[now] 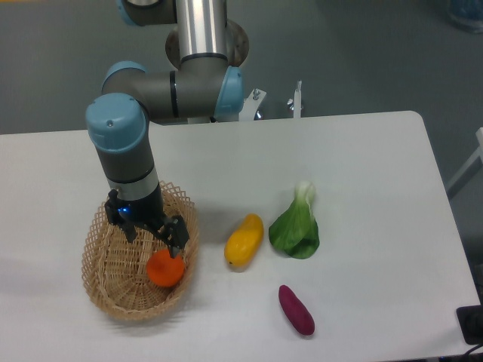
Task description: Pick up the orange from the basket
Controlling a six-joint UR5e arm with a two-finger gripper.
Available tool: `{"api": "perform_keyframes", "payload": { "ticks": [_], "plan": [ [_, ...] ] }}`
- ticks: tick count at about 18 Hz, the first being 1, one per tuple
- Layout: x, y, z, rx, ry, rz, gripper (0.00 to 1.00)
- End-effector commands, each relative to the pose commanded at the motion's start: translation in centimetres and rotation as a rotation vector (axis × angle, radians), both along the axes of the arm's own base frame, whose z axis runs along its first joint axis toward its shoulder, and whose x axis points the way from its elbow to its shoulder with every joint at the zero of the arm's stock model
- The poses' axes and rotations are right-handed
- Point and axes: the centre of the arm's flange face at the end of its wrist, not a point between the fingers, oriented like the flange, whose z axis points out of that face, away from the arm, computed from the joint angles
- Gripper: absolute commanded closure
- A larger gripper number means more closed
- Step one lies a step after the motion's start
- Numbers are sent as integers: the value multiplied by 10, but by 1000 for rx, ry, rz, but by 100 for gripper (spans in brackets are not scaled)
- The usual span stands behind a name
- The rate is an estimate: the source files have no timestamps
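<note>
Tool (167, 243): well above orange, not touching it; open, gripping nothing. Orange: directly below tool, resting in basket. Judged: approach not done; lowering, grasp and lift remaining.

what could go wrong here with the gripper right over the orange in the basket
The orange is round and smooth, and the gripper is still well above it and must come down around its middle, or it may squirt out when the fingers close. It also lies near the basket wall, so a finger could catch the wicker and drag or tip the basket.
</note>
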Motion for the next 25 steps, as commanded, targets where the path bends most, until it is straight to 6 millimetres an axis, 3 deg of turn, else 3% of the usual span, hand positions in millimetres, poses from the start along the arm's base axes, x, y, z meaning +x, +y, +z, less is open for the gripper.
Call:
{"api": "perform_keyframes", "payload": {
  "ticks": [16,25],
  "plan": [
    [0,-1,-1,0,-2,12,0],
    [-1,7,-40,-43,-41,62,0]
  ]
}}
